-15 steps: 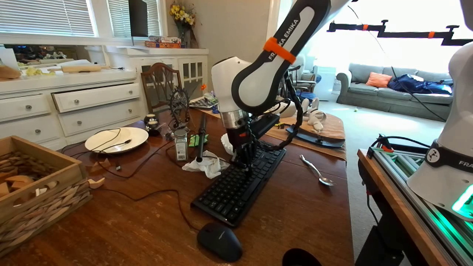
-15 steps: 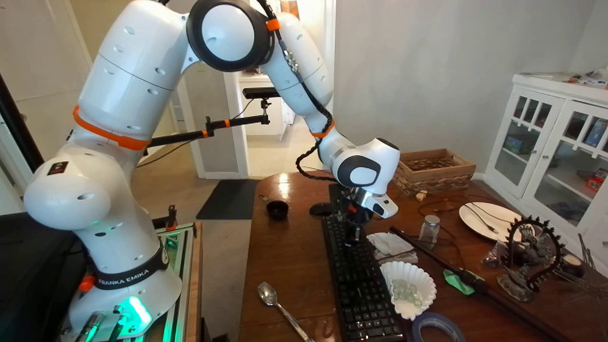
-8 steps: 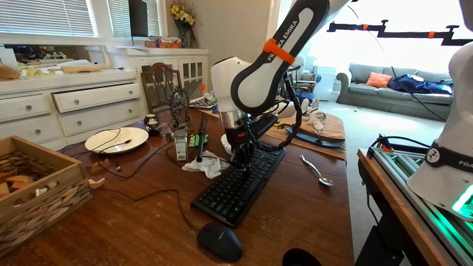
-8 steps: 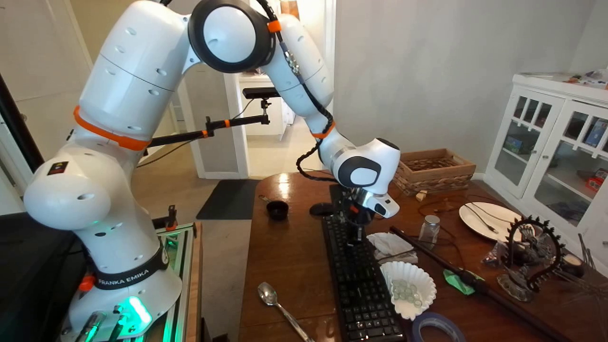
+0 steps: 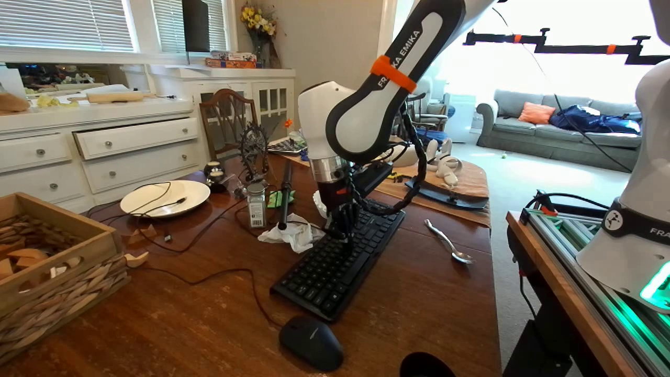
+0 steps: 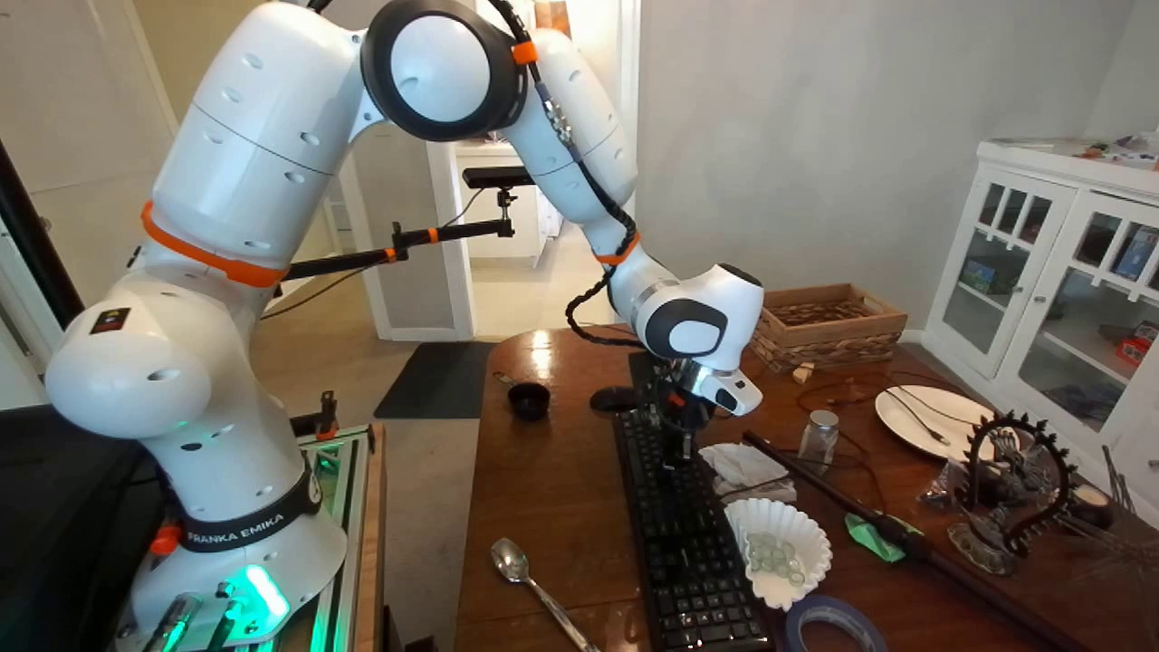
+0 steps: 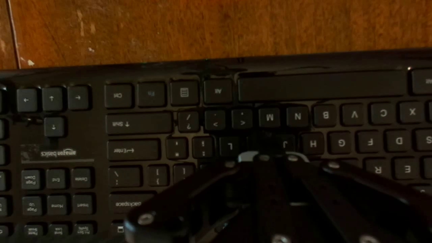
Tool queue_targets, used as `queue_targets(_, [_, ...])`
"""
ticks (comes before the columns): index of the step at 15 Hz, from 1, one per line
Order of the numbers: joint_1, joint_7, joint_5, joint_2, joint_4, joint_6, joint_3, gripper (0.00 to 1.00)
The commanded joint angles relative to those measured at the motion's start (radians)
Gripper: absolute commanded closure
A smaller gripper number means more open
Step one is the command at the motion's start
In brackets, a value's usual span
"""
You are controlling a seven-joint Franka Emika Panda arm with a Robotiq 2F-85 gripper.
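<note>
A black keyboard (image 5: 314, 283) lies lengthwise on the wooden table; it also shows in an exterior view (image 6: 693, 561). In the wrist view the keyboard (image 7: 141, 123) appears upside down, with its letter keys in rows. My gripper (image 7: 268, 143) is shut with nothing visible between its fingers. It points down over the J and K keys, and the K key is hidden by the dark fingertips. In both exterior views the gripper (image 5: 348, 245) (image 6: 675, 460) is at the keyboard's surface; I cannot tell whether the tips press a key. A crumpled white napkin (image 5: 293, 235) lies beside the keyboard.
A black mouse (image 5: 311, 343) and a dark bowl (image 6: 529, 400) are near the keyboard's end. A spoon (image 5: 449, 242) lies on one side. On the other are a glass jar (image 6: 818, 442), white fluted dish (image 6: 777, 548), black rod (image 6: 847, 498), blue tape (image 6: 833, 625), plate (image 5: 165, 199) and wooden basket (image 5: 63, 272).
My gripper has shifted very slightly across the keyboard toward the napkin side, staying low and shut. The keyboard and other objects have not moved.
</note>
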Motion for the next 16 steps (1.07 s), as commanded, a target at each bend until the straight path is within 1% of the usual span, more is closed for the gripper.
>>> queue_targets(1, [-0.005, -0.015, 0.018, 0.014, 0.01, 0.004, 0.007, 1.0])
queue_targets(7, [-0.019, -0.022, 0.031, 0.043, 0.028, -0.009, 0.013, 1.0])
queue_targets(11, [-0.008, -0.009, 0.029, 0.0, 0.003, -0.017, 0.015, 1.0])
queue_targets(16, [0.022, 0.042, 0.022, -0.063, -0.042, -0.023, 0.009, 1.0])
